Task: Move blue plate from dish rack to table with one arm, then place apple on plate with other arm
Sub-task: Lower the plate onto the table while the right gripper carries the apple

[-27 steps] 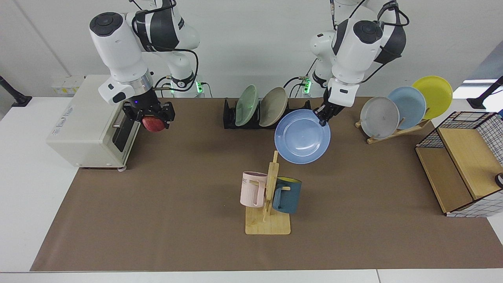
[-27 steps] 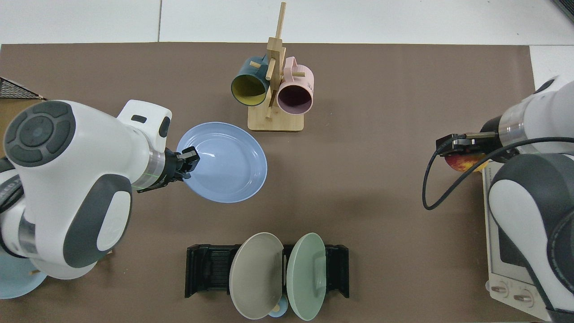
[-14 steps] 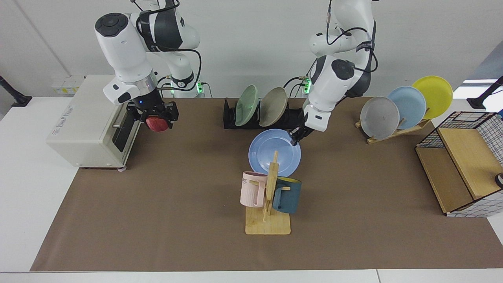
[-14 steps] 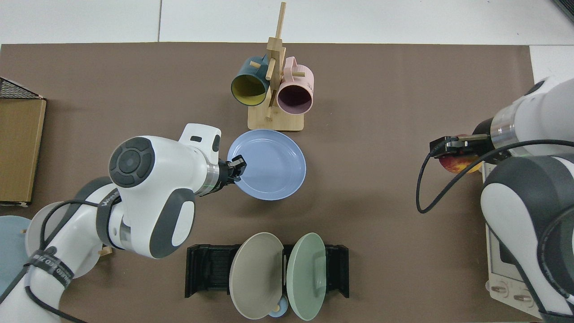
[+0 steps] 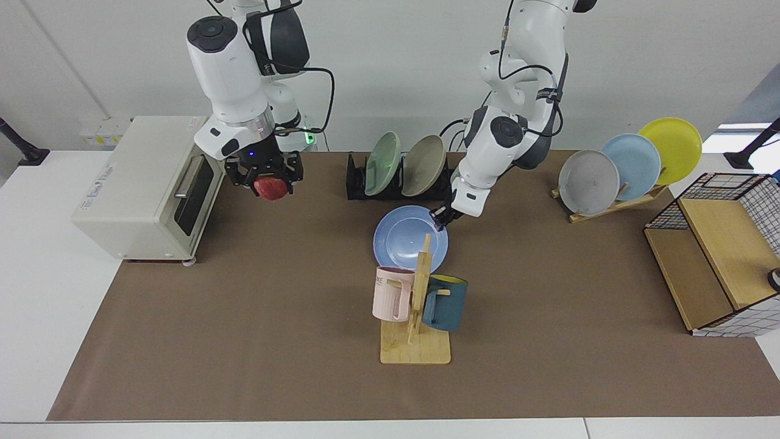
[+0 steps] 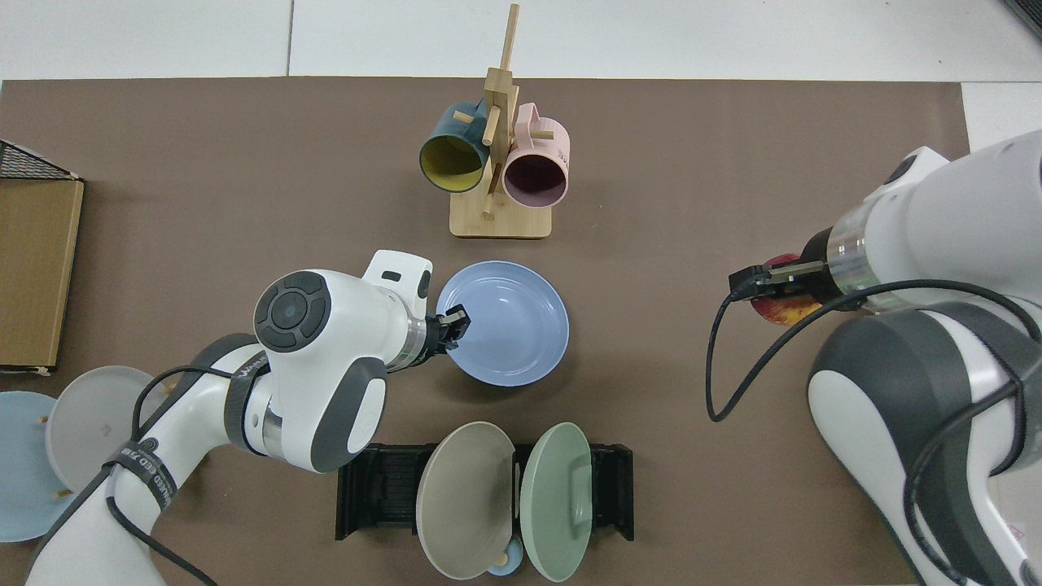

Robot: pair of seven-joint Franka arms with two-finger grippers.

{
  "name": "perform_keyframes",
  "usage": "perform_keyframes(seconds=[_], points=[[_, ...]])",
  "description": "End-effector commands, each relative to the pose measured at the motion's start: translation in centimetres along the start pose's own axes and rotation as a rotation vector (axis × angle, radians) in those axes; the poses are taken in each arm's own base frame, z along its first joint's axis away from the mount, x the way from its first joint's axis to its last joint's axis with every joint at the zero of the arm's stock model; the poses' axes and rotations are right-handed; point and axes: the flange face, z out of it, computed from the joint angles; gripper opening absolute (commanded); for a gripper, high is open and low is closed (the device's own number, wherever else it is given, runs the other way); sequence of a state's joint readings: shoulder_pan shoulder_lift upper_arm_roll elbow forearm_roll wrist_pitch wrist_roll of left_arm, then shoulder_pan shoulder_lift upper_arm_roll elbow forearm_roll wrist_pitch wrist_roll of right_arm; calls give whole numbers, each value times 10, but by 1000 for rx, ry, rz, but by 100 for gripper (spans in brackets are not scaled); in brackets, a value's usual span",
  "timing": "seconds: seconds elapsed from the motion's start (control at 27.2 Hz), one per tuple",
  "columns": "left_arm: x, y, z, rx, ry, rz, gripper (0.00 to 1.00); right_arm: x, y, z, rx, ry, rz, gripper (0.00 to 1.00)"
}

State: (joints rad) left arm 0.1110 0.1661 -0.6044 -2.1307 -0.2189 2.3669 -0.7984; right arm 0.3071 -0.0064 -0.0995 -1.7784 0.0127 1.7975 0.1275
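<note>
Lying face up on the brown mat of the table (image 5: pixel 256 341), the blue plate (image 5: pixel 402 241) is a round periwinkle disc with a shallow raised rim, set between the dish rack (image 5: pixel 356 177) and the wooden mug tree (image 5: pixel 417 305). The left gripper (image 5: pixel 440 215) has its fingers closed on the plate's rim on the side toward that arm's base; whether the plate rests fully flat cannot be told. The right gripper (image 5: pixel 268 183) hangs above the mat just beside the toaster oven (image 5: pixel 140 189), clamped around the apple (image 5: pixel 272 188), which is red with yellow patches in the top view. Open mat lies between the apple and the plate. The plate's near edge sits close to the mug tree's base. The dish rack holds two plates, one pale green (image 5: pixel 384 163) and one beige (image 5: pixel 423 166). The mug tree carries two mugs, pink (image 5: pixel 390 292) and dark teal (image 5: pixel 445 302). A wooden stand (image 5: pixel 615 204) holds three plates: grey, sky blue and yellow.
</note>
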Motion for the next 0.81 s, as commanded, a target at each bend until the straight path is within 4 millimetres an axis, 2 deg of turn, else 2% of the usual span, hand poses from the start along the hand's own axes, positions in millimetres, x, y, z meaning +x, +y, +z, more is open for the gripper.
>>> perform_keyframes(seconds=[0.0, 0.07, 0.18, 0.26, 0.48, 0.66, 0.77], points=[[-2, -5, 1, -1, 31, 12, 75, -14, -23, -7, 6, 4, -74, 7], [1, -7, 1, 17, 39, 23, 96, -17, -35, -8, 11, 6, -95, 7], [5, -11, -1, 69, 45, 45, 100, -21, -49, -8, 15, 5, -121, 7], [11, -12, -10, 109, 38, 55, 100, -23, -58, -7, 14, 1, -139, 7], [42, -19, -75, 172, 58, 31, 100, -33, -84, -6, 13, -16, -201, 7], [61, -46, -129, 222, 56, 30, 100, -48, -116, -9, 16, -20, -263, 7], [68, -52, -175, 257, 3, 99, 100, -56, -132, -10, 18, -19, -297, 7]])
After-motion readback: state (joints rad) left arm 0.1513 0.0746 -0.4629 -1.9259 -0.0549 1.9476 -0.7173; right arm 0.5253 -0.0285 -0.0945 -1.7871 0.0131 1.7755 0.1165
